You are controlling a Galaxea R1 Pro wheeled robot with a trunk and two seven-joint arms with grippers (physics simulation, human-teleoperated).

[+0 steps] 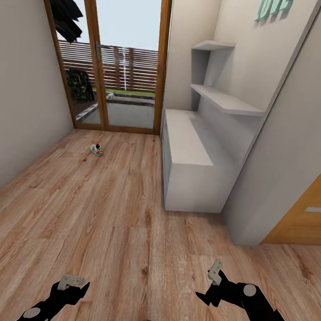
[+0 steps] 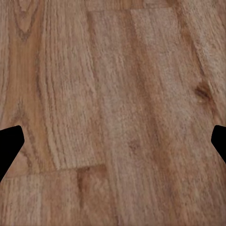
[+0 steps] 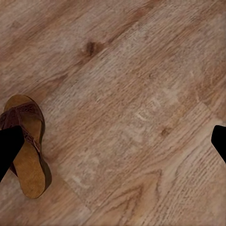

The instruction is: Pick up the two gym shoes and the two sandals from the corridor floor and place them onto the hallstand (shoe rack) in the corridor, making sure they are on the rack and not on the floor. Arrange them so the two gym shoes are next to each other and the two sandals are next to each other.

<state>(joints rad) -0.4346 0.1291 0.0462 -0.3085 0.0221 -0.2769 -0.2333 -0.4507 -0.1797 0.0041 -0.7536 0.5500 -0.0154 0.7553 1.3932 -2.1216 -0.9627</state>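
1. Your left gripper (image 1: 74, 282) and right gripper (image 1: 213, 275) both hang spread wide over the wood-grain plank floor (image 1: 100, 213), holding nothing.
2. A brown leather sandal (image 3: 27, 145) with a tan footbed lies flat beside your right fingers.
3. One white sneaker (image 1: 97, 149) (teal stripe, red heel) lies far off near the glass door (image 1: 123, 57).
4. The matte white hallstand (image 1: 190, 158) stands against the right-hand wall; the teal wall letters (image 1: 273, 5) above it are cut off at the top but read "LOVE".

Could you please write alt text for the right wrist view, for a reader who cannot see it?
A dark-brown leather sandal with a tan footbed lies on the light brown wood-plank floor, partly behind one black fingertip. The open right gripper holds nothing.
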